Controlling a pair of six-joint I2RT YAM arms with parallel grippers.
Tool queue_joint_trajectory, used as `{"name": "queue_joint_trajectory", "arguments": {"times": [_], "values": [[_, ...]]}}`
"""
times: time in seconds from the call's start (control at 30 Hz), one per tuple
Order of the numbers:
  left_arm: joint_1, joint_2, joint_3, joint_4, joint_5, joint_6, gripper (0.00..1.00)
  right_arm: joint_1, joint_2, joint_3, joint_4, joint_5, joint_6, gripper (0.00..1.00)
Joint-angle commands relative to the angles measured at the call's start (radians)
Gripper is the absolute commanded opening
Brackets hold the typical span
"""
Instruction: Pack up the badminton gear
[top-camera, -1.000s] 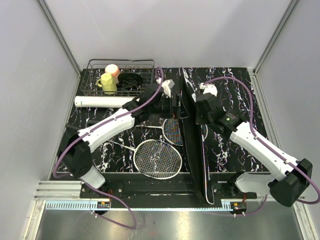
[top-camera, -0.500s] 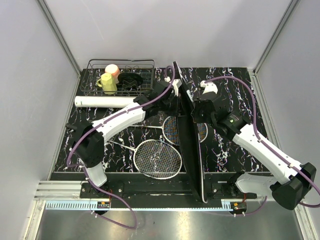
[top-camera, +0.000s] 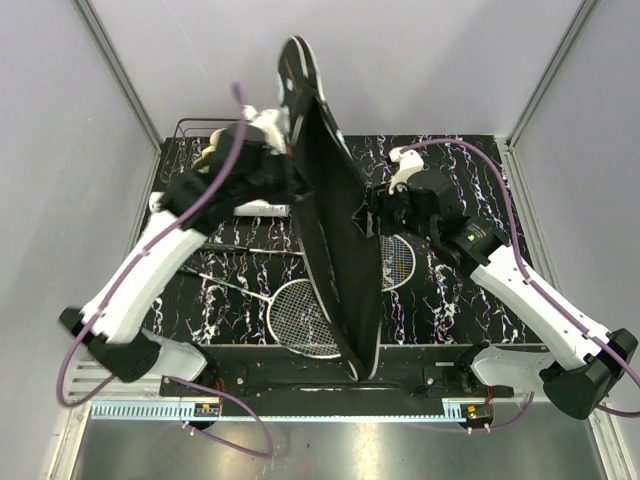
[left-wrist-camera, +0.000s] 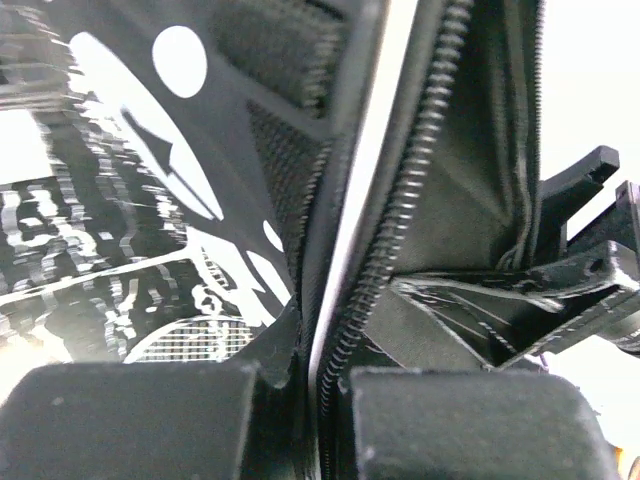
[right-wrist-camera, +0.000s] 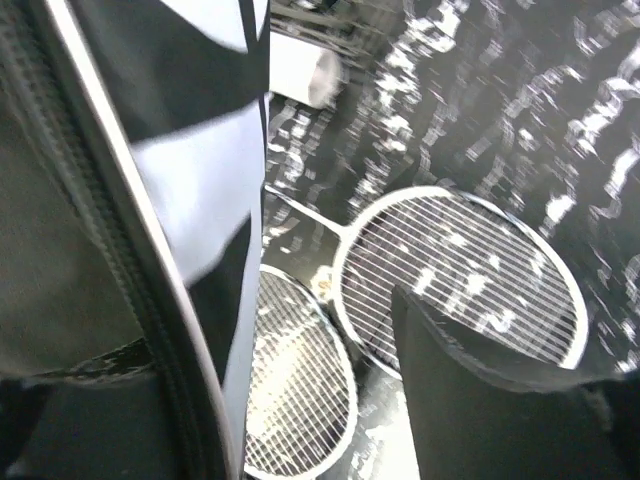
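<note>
The black racket bag (top-camera: 335, 250) stands on edge down the middle of the table, its top raised high above the mat. My left gripper (top-camera: 287, 128) is shut on its upper rim; in the left wrist view the pads (left-wrist-camera: 150, 420) pinch the zippered edge (left-wrist-camera: 400, 230). My right gripper (top-camera: 374, 214) hangs open just right of the bag, one finger (right-wrist-camera: 480, 400) over a racket head and the bag (right-wrist-camera: 90, 250) along its left side. Two white-strung rackets lie on the mat, one (top-camera: 300, 322) left of the bag, one (top-camera: 398, 262) right. The white tube (top-camera: 255, 208) lies behind the left arm.
A black wire basket (top-camera: 195, 132) with a yellow cup (top-camera: 212, 155) sits at the back left, partly behind my left arm. The black marbled mat (top-camera: 470, 180) covers the table between the grey side walls. The tube's end (right-wrist-camera: 300, 70) shows in the right wrist view.
My left gripper closed on the bag's rim and swung it up and to the left, standing the bag tall. My right gripper opened and let go of the bag.
</note>
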Motion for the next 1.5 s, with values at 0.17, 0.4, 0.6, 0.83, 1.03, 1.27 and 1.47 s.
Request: {"name": "queue_joint_trajectory", "arguments": {"times": [0.17,0.4,0.6,0.83,1.03,1.27,1.47], "values": [[0.176,-0.200,0.189,-0.452,-0.420,-0.029,0.00,0.002,-0.019,-0.035,0.316,-0.210,0.210,0.79],[0.238,-0.199,0.225,-0.570,-0.550,-0.023,0.00,0.043,0.107,-0.059,0.500,-0.509,0.257,0.86],[0.244,-0.237,0.047,-0.404,-0.338,-0.009,0.00,0.102,0.176,0.003,0.457,-0.472,0.211,0.87],[0.242,-0.240,-0.016,-0.269,-0.092,0.057,0.00,0.119,0.164,0.060,0.359,-0.414,0.192,0.89],[0.132,-0.150,-0.010,-0.231,-0.086,0.026,0.00,0.117,0.156,0.188,0.180,-0.258,0.189,0.93],[0.014,-0.033,0.039,-0.201,-0.100,0.013,0.00,0.117,0.112,0.322,0.002,-0.003,0.186,0.94],[-0.058,0.051,0.100,-0.189,-0.097,0.009,0.00,0.117,0.172,0.396,-0.107,0.121,0.218,0.81]]}}
